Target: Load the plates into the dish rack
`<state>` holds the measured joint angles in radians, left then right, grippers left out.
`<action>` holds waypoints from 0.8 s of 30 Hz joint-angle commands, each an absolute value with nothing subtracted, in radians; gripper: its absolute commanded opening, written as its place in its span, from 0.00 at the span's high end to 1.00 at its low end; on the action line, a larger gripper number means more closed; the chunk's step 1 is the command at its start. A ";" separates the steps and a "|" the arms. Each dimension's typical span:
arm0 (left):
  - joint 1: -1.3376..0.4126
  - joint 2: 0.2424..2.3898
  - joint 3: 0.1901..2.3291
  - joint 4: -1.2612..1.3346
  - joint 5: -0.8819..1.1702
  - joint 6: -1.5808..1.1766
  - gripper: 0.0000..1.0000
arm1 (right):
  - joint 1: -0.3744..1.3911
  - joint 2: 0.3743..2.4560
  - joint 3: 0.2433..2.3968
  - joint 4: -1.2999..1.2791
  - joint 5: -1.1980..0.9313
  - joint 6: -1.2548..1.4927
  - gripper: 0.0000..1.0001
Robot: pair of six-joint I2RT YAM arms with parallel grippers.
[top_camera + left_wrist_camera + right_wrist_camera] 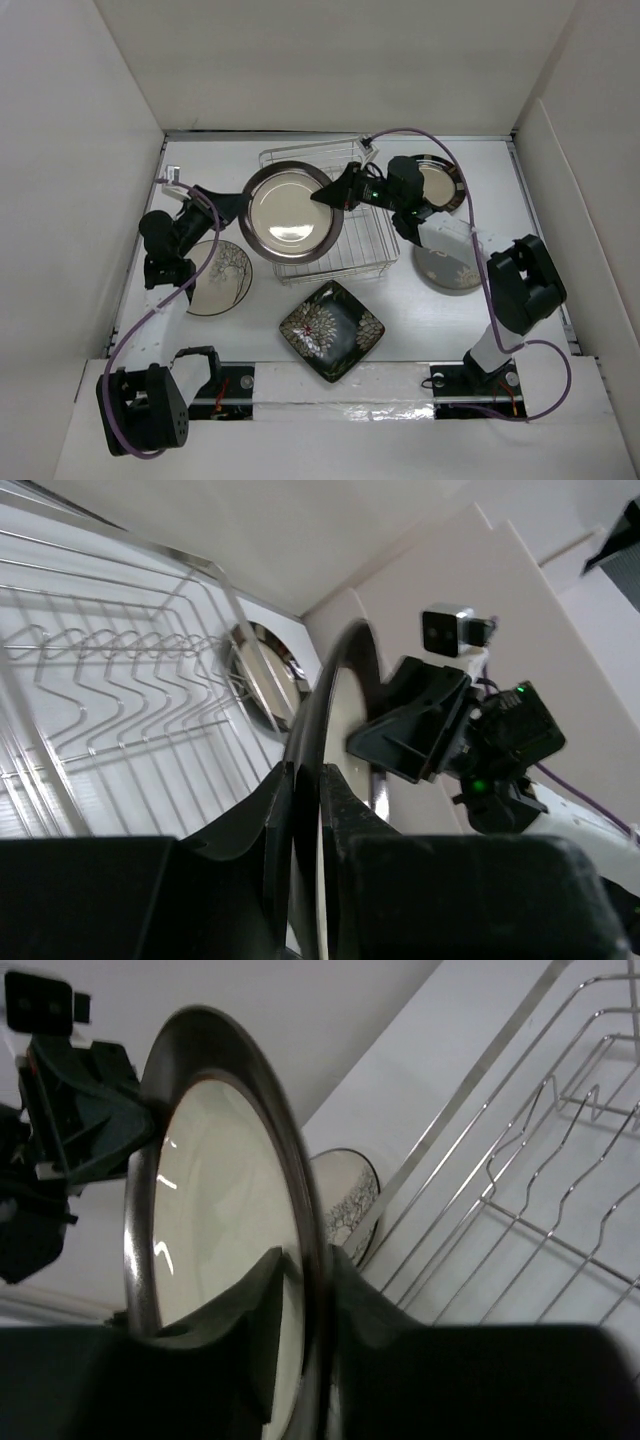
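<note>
Left gripper [240, 205] at nine o'clock and right gripper [322, 198] at three are clamping the black-rimmed plate [290, 212]; probably best tipping it upright over the dish rack [372, 252] tines.

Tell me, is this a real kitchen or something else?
Likely a robot practice booth, not a kitchen: plain white walls box in the table, and two robot arms hold a black-rimmed plate over a wire dish rack.

White-tubed arms [478, 345] with black joints and purple cables [430, 133] carry a black left end effector [238, 206] and right end effector [326, 198].
</note>
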<state>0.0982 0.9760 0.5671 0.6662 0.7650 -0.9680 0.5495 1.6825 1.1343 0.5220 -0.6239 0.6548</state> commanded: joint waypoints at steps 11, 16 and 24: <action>0.100 0.893 0.635 0.557 0.709 -0.832 0.51 | 0.578 1.510 1.166 0.474 -0.321 0.634 1.00; 0.100 0.815 0.667 0.417 0.591 -0.730 0.44 | 0.587 1.433 1.206 0.372 -0.106 0.614 1.00; 0.045 0.819 0.672 0.365 0.531 -0.670 0.48 | 0.647 1.480 1.405 0.220 0.313 0.487 1.00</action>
<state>0.0643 0.8207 0.6441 0.3717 0.5571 -0.7166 0.6067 1.4933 1.2392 0.1196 0.0898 0.5323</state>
